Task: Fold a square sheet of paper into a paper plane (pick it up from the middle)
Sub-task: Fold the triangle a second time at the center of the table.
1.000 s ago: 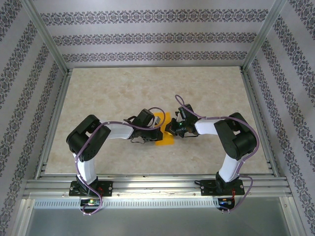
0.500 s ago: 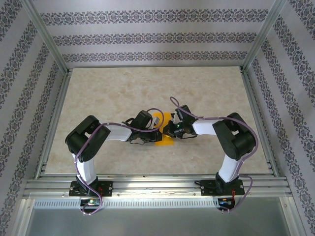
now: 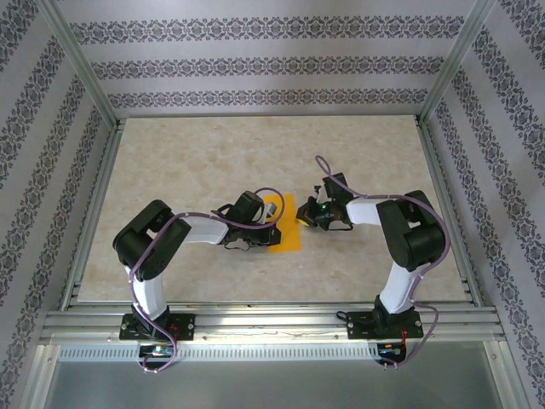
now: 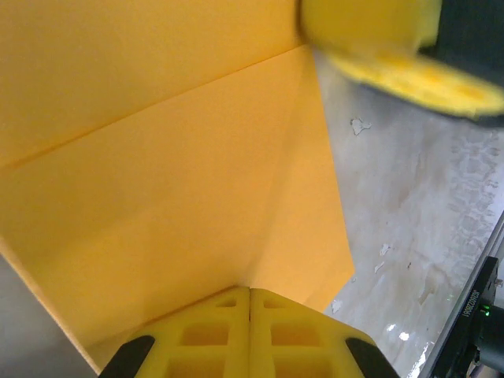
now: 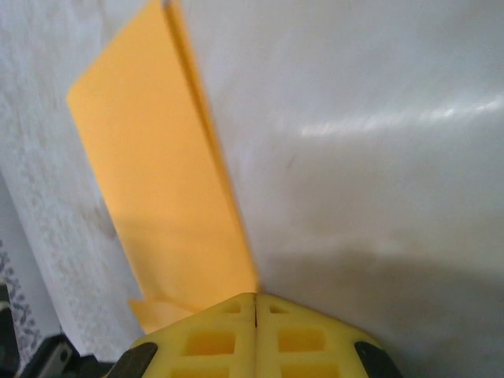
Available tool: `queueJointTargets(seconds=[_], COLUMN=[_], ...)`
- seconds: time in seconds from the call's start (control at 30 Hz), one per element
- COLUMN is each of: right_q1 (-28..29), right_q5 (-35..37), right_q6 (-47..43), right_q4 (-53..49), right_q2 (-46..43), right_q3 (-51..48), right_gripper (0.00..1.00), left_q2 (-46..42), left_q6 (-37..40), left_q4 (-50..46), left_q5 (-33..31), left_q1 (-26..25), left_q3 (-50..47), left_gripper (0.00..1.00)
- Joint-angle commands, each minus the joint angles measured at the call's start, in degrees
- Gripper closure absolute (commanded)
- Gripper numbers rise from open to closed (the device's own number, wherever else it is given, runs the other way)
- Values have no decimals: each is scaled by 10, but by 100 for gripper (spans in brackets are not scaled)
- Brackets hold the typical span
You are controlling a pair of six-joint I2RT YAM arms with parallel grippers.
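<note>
At the middle of the surface (image 3: 213, 162), the orange sheet of paper (image 3: 285, 240) is seen lying flat, partly folded, with the two end effectors set at opposite sides of it. The left end effector (image 3: 269, 224) is placed at the sheet's left side, and its yellow fingers are pressed together with no gap between them. In the left wrist view, the closed tips are shown over the near part of the paper, where two creases meet in a point just ahead of them; nothing is seen clamped between the fingers. A yellow finger (image 4: 370, 39) of the right end effector (image 3: 305, 218) is seen blurred at the far right corner of the sheet.

The right end effector is likewise closed tight. In the right wrist view, its tips are found at the right edge of the paper, near one corner, and the folded strip runs away from them to the upper left. Whether those tips touch the paper cannot be told.
</note>
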Motion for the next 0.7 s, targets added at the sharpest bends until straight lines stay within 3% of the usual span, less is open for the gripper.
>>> queueJointTargets(seconds=[0.0, 0.23, 0.4, 0.67], right_q1=[-9, 30, 66, 66], right_q5=[21, 24, 4, 55], right_q6=[-21, -22, 3, -14], right_q4=[-28, -43, -15, -50], right_q2=[1, -62, -33, -5], right_q3=[28, 35, 18, -8], right_gripper=[100, 100, 100, 100], left_q2=[18, 18, 16, 9], left_q6=[17, 16, 15, 15], left_q4=[-93, -82, -82, -85], left_q5=[-20, -8, -8, 6], left_q1=[2, 2, 2, 2], left_q3=[-27, -26, -23, -19], left_gripper=[100, 100, 100, 100])
